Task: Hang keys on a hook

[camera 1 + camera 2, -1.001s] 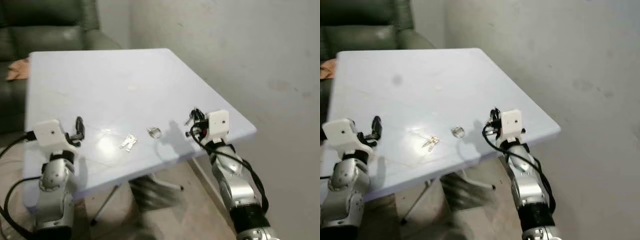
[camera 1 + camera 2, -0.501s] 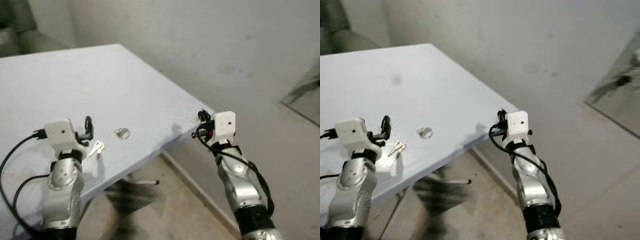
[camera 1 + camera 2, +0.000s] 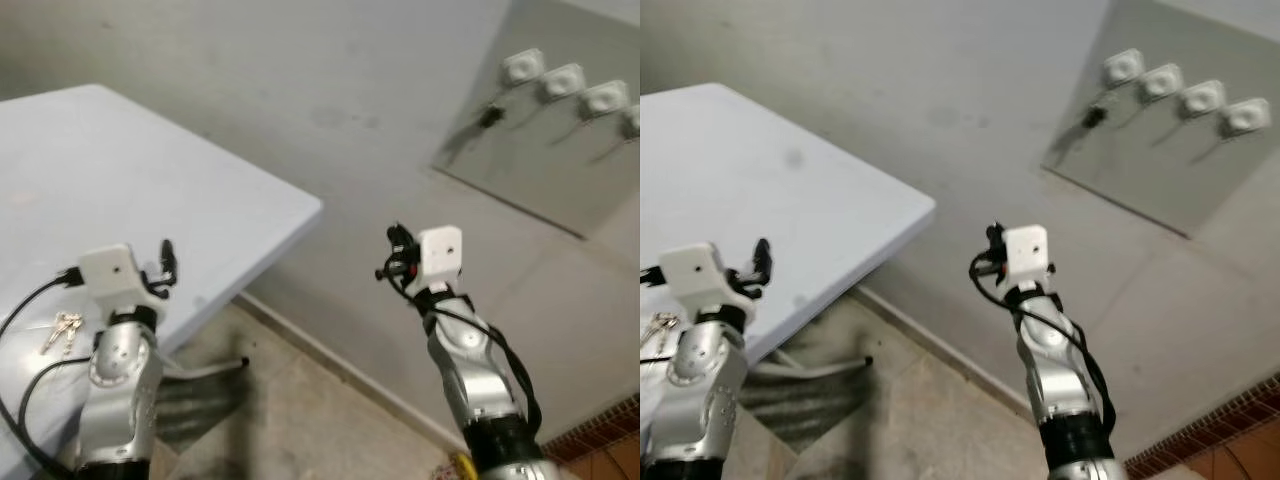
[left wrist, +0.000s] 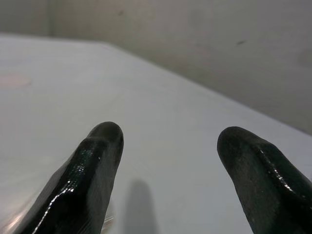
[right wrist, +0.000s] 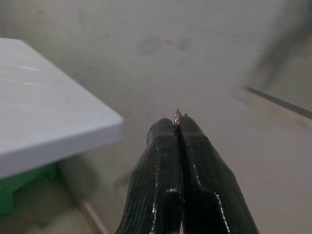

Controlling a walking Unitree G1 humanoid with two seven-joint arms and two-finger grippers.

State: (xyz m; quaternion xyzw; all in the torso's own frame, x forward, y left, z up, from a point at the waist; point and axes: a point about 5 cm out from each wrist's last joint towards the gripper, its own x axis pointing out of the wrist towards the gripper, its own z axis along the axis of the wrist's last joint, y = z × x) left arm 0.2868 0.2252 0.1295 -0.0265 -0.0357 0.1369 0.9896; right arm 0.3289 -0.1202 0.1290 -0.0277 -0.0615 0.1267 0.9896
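My right gripper [image 3: 393, 252] is raised in the air off the table's corner, in front of the wall. In the right wrist view its fingers [image 5: 161, 165] are pressed shut, with a small metal key ring [image 5: 177, 116] pinched at the tips. A grey board [image 3: 560, 160] on the wall, up and to the right, carries several white hooks [image 3: 525, 68]. A small dark object [image 3: 488, 117] hangs below the leftmost hook. A second bunch of keys [image 3: 62, 330] lies on the pale table [image 3: 150, 170] at the left. My left gripper [image 3: 165, 262] hovers open just over the table.
The table's corner [image 3: 315, 208] juts toward the wall between my arms. A table leg [image 3: 215, 368] rests on the concrete floor [image 3: 300, 420] below it. The grey wall stands close ahead, and reddish brick tiles [image 3: 610, 430] show at the lower right.
The camera has swung right: the table slid to the left of the picture and the board with hooks came into sight. My right gripper stays shut on the ring; the left stays open.
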